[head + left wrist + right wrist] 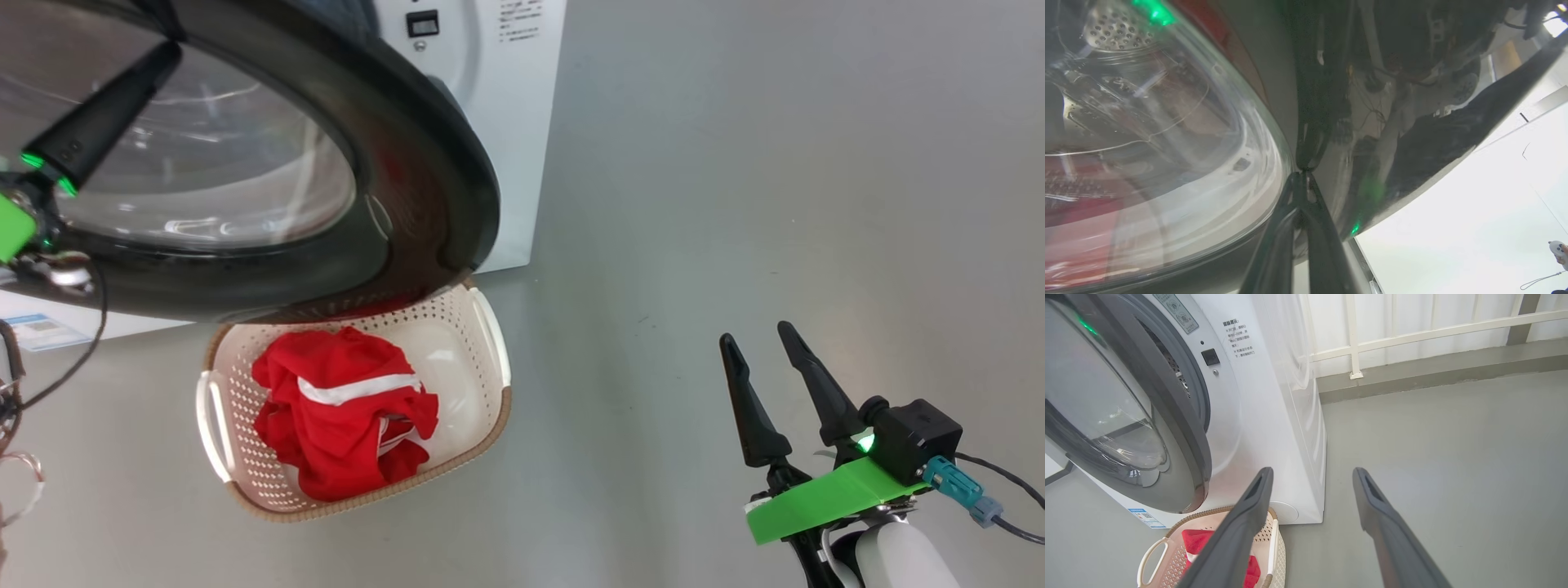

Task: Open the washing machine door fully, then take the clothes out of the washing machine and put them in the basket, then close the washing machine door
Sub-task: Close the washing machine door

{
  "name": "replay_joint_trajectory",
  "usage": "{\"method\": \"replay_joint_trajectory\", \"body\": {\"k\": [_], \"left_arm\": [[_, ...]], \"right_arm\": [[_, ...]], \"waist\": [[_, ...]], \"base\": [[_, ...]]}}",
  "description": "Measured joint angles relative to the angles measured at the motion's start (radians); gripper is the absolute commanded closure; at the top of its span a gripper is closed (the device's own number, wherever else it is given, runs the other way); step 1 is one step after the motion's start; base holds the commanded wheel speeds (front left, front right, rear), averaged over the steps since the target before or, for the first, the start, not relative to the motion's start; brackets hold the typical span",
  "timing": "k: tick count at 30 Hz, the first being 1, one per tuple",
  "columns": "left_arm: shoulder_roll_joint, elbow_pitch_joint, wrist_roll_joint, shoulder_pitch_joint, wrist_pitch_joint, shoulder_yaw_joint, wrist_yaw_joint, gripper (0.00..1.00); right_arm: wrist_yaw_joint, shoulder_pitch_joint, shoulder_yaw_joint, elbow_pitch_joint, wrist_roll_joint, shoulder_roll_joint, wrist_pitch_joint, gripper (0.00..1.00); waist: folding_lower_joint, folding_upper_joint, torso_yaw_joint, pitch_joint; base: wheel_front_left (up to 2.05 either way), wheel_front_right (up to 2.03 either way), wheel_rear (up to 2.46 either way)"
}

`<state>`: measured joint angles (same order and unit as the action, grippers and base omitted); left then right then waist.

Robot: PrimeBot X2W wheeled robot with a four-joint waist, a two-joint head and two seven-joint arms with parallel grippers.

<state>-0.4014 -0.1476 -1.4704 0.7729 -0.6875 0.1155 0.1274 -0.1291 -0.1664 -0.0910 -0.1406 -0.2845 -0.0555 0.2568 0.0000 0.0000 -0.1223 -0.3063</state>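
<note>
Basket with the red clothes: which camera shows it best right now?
The head view: the basket and the clothes in it show from above, only its far rim under the washing machine door. The right wrist view catches part of it, partly behind the right gripper's finger. The left wrist view faces the door's glass.

The large round washing machine door [424, 188], glossy black rim around bulging clear glass, stands ajar from the big white front-loading washing machine [522, 163], overhanging the cream perforated plastic basket [237, 400] that holds crumpled red, white-striped clothes [335, 425].
</note>
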Motion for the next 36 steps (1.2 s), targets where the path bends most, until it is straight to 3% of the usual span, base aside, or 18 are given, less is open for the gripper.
{"method": "replay_joint_trajectory", "body": {"k": [19,21,23,25,27,28,29,36], "left_arm": [[-0.041,-0.012,-0.022,-0.013,0.119,0.088,0.000,1.00],[-0.045,-0.004,-0.031,-0.041,0.130,0.093,0.000,0.93],[-0.048,0.007,-0.036,-0.073,0.144,0.097,0.000,0.79],[-0.056,0.019,-0.036,-0.108,0.157,0.105,0.000,0.58],[-0.066,0.031,-0.034,-0.145,0.181,0.114,0.000,0.19],[-0.071,0.037,-0.034,-0.162,0.189,0.121,0.000,0.05],[-0.073,0.041,-0.030,-0.180,0.200,0.127,0.000,0.00],[-0.086,0.056,-0.019,-0.284,0.292,0.165,0.000,0.00]], "right_arm": [[0.000,0.001,-0.002,-0.006,0.000,0.001,0.000,0.00],[0.000,0.002,-0.001,-0.007,0.000,0.001,0.000,0.00],[0.000,0.004,-0.001,-0.008,0.001,0.001,0.000,0.00],[0.000,0.005,-0.002,-0.011,0.001,0.001,0.000,0.00],[0.000,0.007,-0.001,-0.013,0.002,0.001,0.000,0.00],[0.000,0.008,0.001,-0.014,0.004,0.001,0.000,0.00],[0.000,0.010,0.003,-0.014,0.008,0.001,0.000,0.00],[0.000,0.024,0.010,-0.018,0.027,-0.001,0.000,0.00]], "waist": [[0.0000,0.0000,0.025,0.042],[0.0000,0.0000,0.032,0.048],[0.0000,0.0000,0.041,0.054],[0.0000,0.0000,0.049,0.060],[0.0001,0.0000,0.058,0.066],[0.0000,0.0000,0.063,0.069],[0.0000,0.0000,0.068,0.072],[0.0001,0.0000,0.106,0.092]], "base": [[0.00,0.00,0.00],[0.00,0.00,0.00],[0.00,0.00,0.00],[0.00,0.00,0.00],[0.00,0.00,0.00],[0.00,0.00,0.00],[0.00,0.00,0.00],[0.00,0.00,0.00]]}}
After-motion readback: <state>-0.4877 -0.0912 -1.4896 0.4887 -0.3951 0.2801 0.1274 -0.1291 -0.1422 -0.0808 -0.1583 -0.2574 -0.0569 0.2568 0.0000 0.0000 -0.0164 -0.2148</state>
